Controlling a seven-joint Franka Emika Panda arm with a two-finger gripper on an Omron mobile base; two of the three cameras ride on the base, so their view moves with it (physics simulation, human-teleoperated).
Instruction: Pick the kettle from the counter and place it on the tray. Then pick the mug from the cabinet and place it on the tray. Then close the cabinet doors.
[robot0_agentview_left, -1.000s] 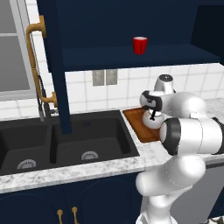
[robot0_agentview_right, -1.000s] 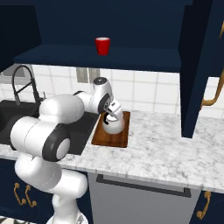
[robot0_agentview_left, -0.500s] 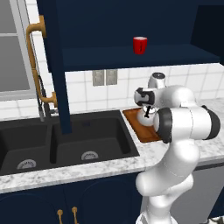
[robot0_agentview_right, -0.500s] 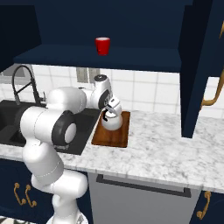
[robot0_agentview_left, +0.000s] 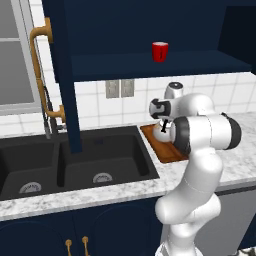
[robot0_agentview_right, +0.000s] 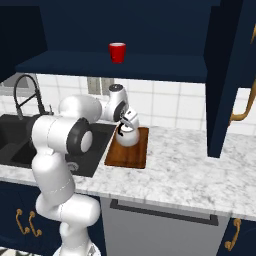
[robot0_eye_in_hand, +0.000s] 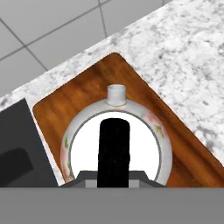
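Fingertips cannot be made out, so whether the gripper (robot0_agentview_right: 129, 122) grips or has let go is unclear; it sits right over the kettle (robot0_eye_in_hand: 114, 140) and its black handle (robot0_eye_in_hand: 114, 151). Since a second ago the arm has reached forward and the kettle has moved with it toward the back of the tray (robot0_agentview_right: 131, 152), centre frame. Release seems next, then the mug (robot0_agentview_left: 160, 51) on the cabinet shelf (robot0_agentview_left: 150, 65)

Kettle (robot0_agentview_right: 127, 137) sits on the tray (robot0_agentview_right: 131, 156), toward its back end. Tray lies on the counter (robot0_agentview_right: 190, 170), just right of the sink (robot0_agentview_left: 80, 160). My gripper (robot0_agentview_right: 128, 121) is directly above the kettle. Mug (robot0_agentview_right: 117, 52) stands on the cabinet (robot0_agentview_right: 120, 67) shelf, above and behind the tray.
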